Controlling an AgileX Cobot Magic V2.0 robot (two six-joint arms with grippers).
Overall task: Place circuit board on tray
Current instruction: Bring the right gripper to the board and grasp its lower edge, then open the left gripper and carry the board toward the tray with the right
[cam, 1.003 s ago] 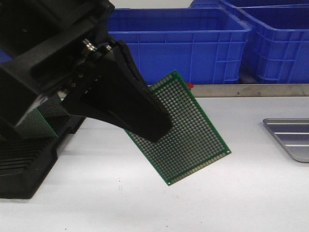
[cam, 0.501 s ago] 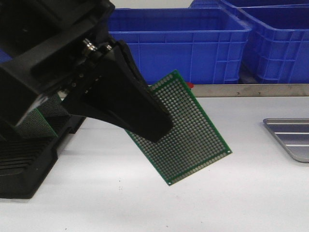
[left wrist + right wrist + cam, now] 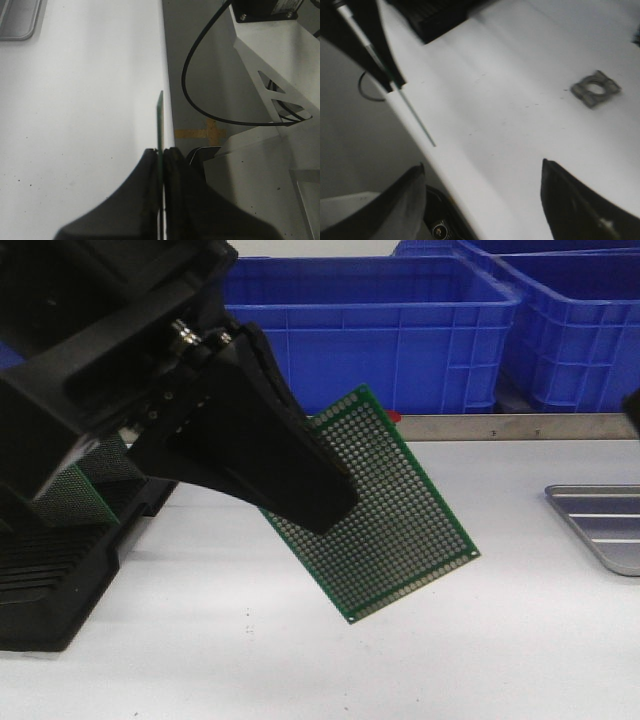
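My left gripper [image 3: 335, 505] is shut on a green perforated circuit board [image 3: 400, 520] and holds it tilted in the air above the white table, near the middle. In the left wrist view the board [image 3: 160, 115] shows edge-on, pinched between the fingers of the left gripper [image 3: 162, 150]. The silver-grey ridged tray [image 3: 605, 525] lies at the table's right edge, apart from the board; its corner shows in the left wrist view [image 3: 20, 22]. My right gripper [image 3: 482, 167] is open and empty over the table's near edge. It sees the board [image 3: 415, 120] edge-on.
A black slotted rack [image 3: 60, 580] stands at the left, with another green board in it. Blue plastic bins [image 3: 380, 320] line the back. A small grey metal piece [image 3: 595, 89] lies on the table. A dark shape [image 3: 633, 410] shows at the right edge.
The left gripper and board have hardly moved. A dark shape has come into the front view at the right edge.
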